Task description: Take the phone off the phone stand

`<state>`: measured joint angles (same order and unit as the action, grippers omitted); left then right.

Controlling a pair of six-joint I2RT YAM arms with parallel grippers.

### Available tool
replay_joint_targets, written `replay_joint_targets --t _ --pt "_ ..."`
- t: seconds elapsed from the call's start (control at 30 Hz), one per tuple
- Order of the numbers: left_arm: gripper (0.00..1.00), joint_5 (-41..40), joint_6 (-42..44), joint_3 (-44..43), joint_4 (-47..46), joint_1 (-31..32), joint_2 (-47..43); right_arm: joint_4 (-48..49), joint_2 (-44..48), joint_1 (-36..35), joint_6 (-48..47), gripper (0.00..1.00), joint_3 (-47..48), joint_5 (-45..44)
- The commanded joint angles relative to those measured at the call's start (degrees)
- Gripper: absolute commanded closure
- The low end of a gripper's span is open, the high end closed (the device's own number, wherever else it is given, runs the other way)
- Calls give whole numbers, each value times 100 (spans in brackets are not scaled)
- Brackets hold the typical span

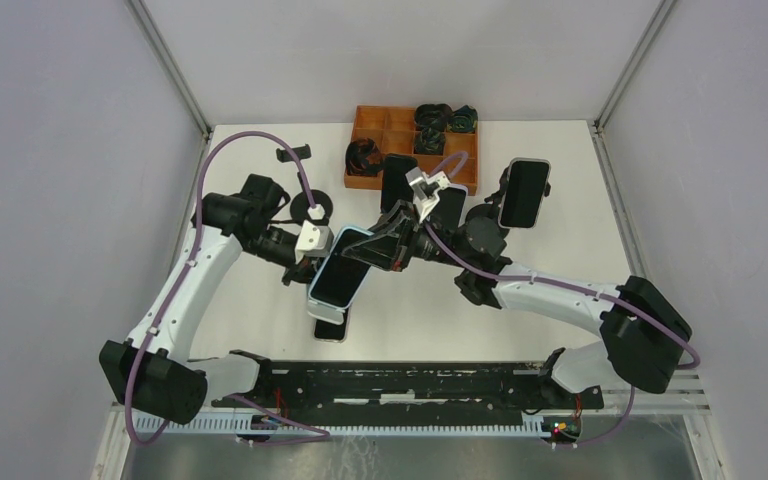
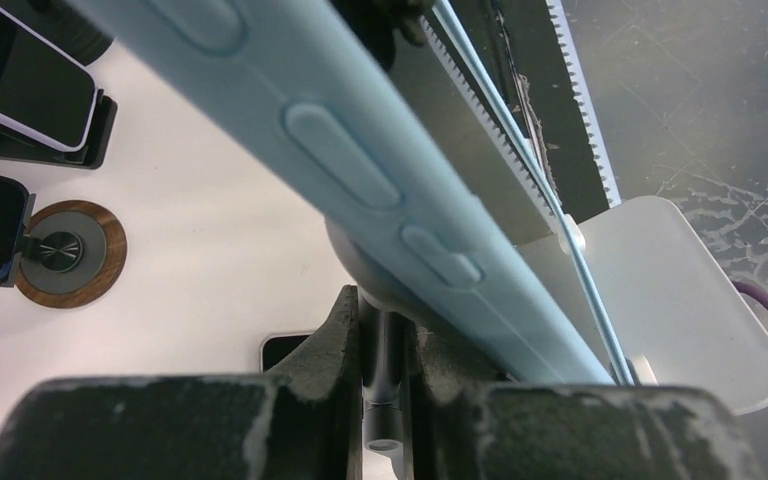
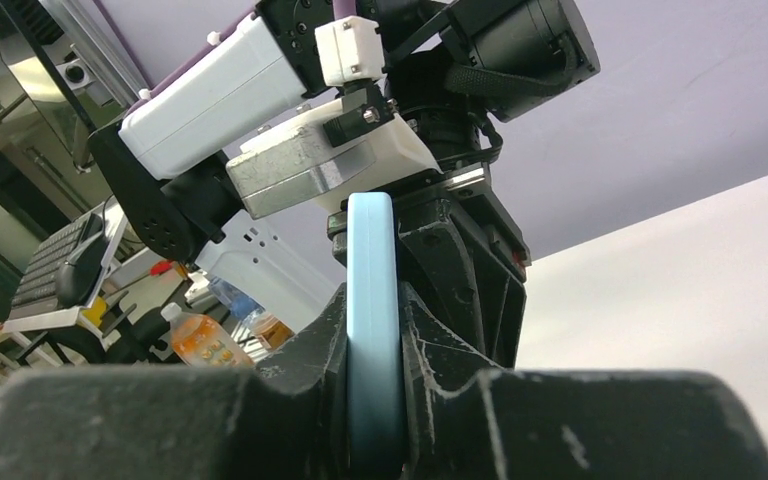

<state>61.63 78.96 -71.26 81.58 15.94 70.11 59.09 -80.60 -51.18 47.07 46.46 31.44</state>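
The phone point(image 1: 341, 273) has a light blue case and hangs tilted above the table's middle. My right gripper point(image 1: 382, 247) is shut on its upper edge. In the right wrist view the blue edge point(image 3: 371, 300) sits clamped between both fingers of the right gripper point(image 3: 372, 330). My left gripper point(image 1: 308, 262) is below the phone's left side. In the left wrist view the left gripper point(image 2: 385, 315) is shut on the phone stand's dark stem point(image 2: 388, 355). The stand's grey round head point(image 2: 360, 265) touches the phone's back point(image 2: 360, 170). A white rounded plate point(image 2: 680, 290) shows behind the phone.
Three more phones on stands point(image 1: 525, 192) point(image 1: 397, 180) point(image 1: 450, 205) stand at the back. An orange compartment tray point(image 1: 380, 125) holds black bands. A wood-rimmed disc point(image 1: 317, 210) lies at the back middle. A dark flat piece point(image 1: 330, 328) lies under the held phone.
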Motion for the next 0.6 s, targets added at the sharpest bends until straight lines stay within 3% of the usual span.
replay_joint_targets --t 0.0,0.1,0.2,0.33,0.57 --pt "98 229 366 -33 235 78 -124 165 286 224 9 90 253 -486" --pt "98 44 572 -36 235 84 -176 118 347 369 407 100 399 -272" --pt "98 -116 808 -106 235 84 -199 -309 195 383 804 100 750 70" --pt "98 -476 1033 -248 235 85 -189 -146 -61 408 1505 100 900 696" --pt "98 -1098 1113 -294 157 84 -219 -1388 738 953 914 100 618 977"
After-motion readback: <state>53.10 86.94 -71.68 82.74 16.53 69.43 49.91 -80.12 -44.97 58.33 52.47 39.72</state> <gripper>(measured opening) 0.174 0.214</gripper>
